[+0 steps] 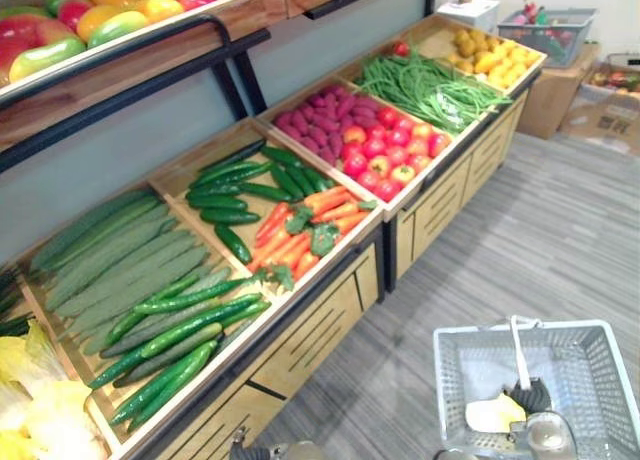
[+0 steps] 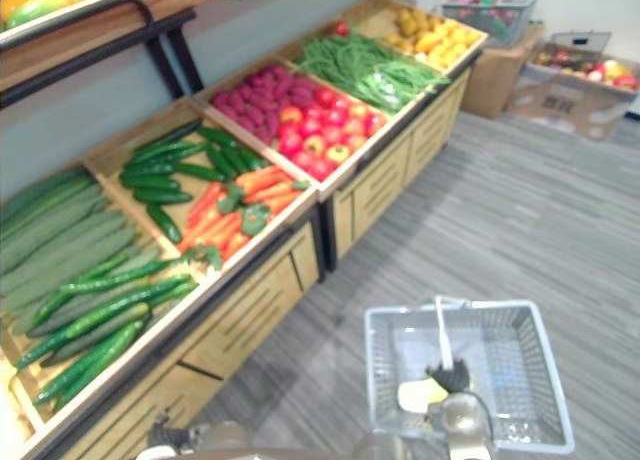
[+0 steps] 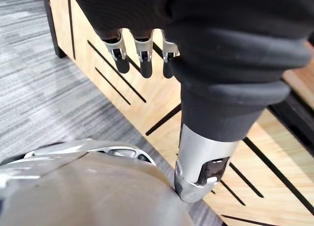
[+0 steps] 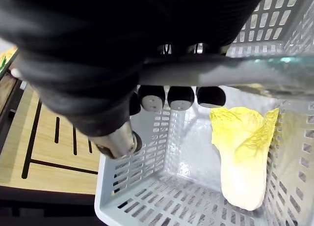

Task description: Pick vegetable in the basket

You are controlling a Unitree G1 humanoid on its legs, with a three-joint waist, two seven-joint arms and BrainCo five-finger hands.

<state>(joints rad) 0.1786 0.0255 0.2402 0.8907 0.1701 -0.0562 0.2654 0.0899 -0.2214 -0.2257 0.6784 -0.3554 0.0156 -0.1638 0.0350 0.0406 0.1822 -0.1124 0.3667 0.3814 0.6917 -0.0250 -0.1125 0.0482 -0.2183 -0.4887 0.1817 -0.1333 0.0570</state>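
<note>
Inside basket [image 4: 147, 196], cabbage [image 1: 490, 416] partly hidden beneath right hand [image 4: 179, 97] curled round handle [image 4: 230, 71]; left hand [image 3: 142, 54] slack beside cabinet [image 3: 162, 105].

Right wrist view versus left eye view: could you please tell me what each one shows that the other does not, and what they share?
From the right wrist view: the right hand, its fingers curled round the basket handle, seen close. From the left eye view: the wooden stand with cucumbers, carrots, tomatoes and green beans. Shared: the grey basket, held by that hand, with a yellow cabbage lying inside.
</note>
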